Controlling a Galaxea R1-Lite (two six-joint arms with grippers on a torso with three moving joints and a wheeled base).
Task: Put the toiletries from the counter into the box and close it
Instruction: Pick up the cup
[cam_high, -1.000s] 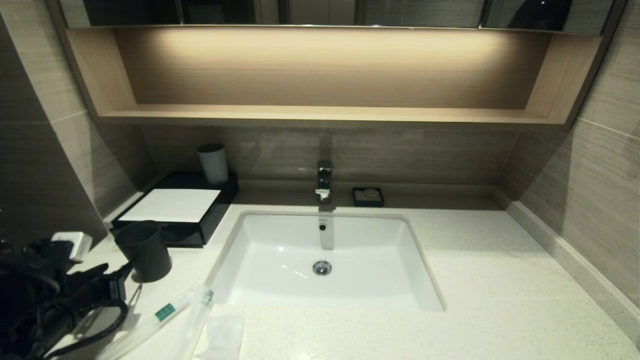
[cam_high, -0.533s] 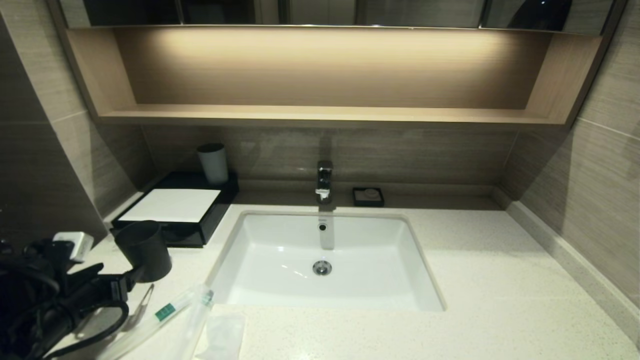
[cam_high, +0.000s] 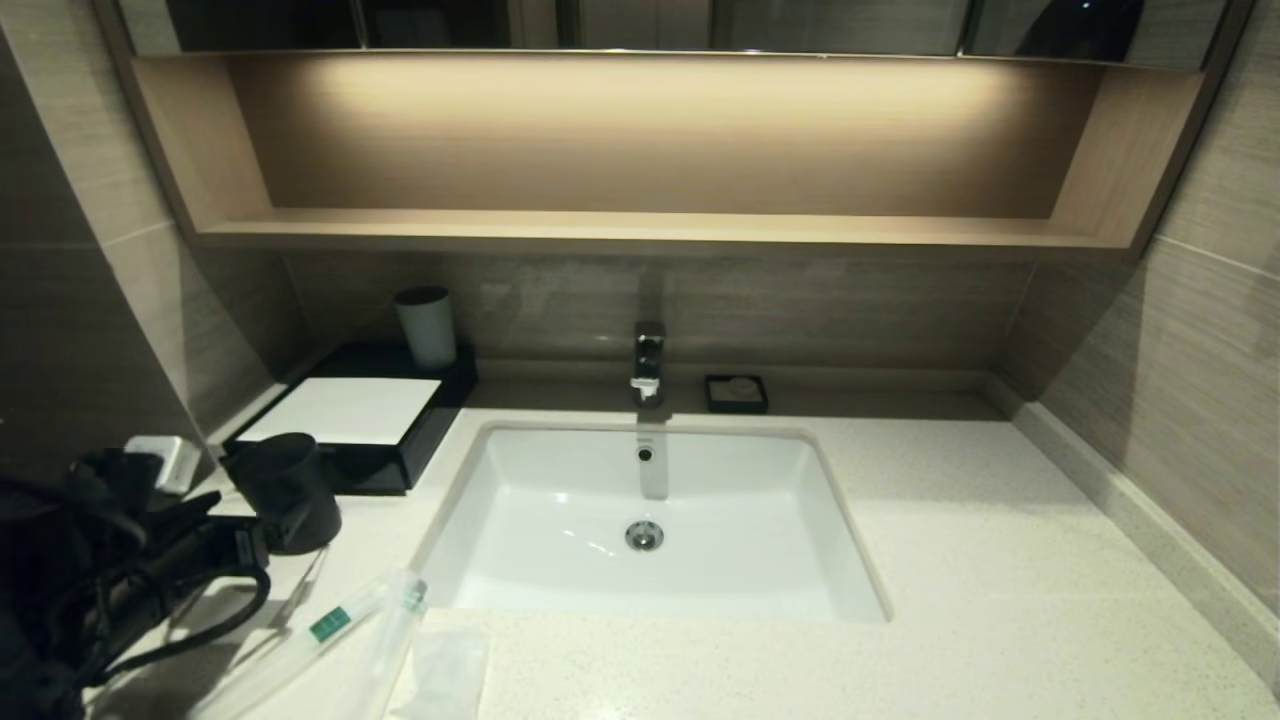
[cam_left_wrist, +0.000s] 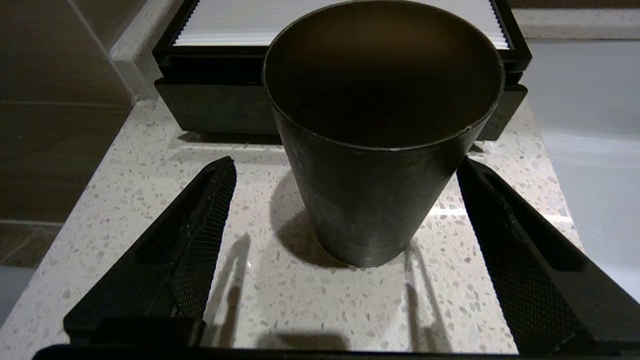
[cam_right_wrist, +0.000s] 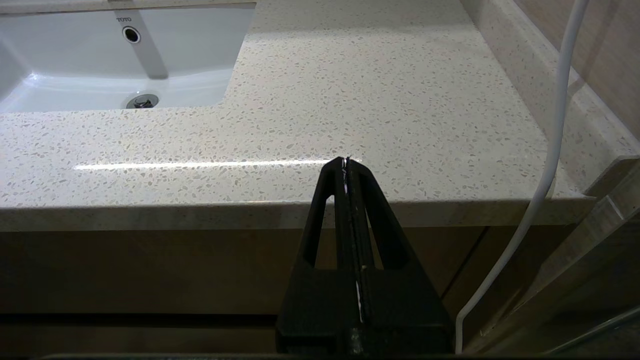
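Left gripper fingers spread wide around empty dark grey cup, box drawer shut, right gripper fingers pressed together.

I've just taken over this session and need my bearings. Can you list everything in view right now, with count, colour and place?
Counter: one, cream speckled, across the front.
Sink: one, white, set into the counter.
Tap: one, chrome, behind the sink.
Box: one, black with white top, back left corner.
Dark cup: one, dark grey, in front of the box.
Pale cup: one, pale grey, on the back right of the box.
Soap dish: one, black, right of the tap.
Packets: two or so, clear, one green-labelled, front left.
Sachet: one, translucent white, beside the packets.
Shelf: one, light wood, on the wall.
Left tool: open, either side of the dark cup.
Right tool: shut, off the front right counter edge.
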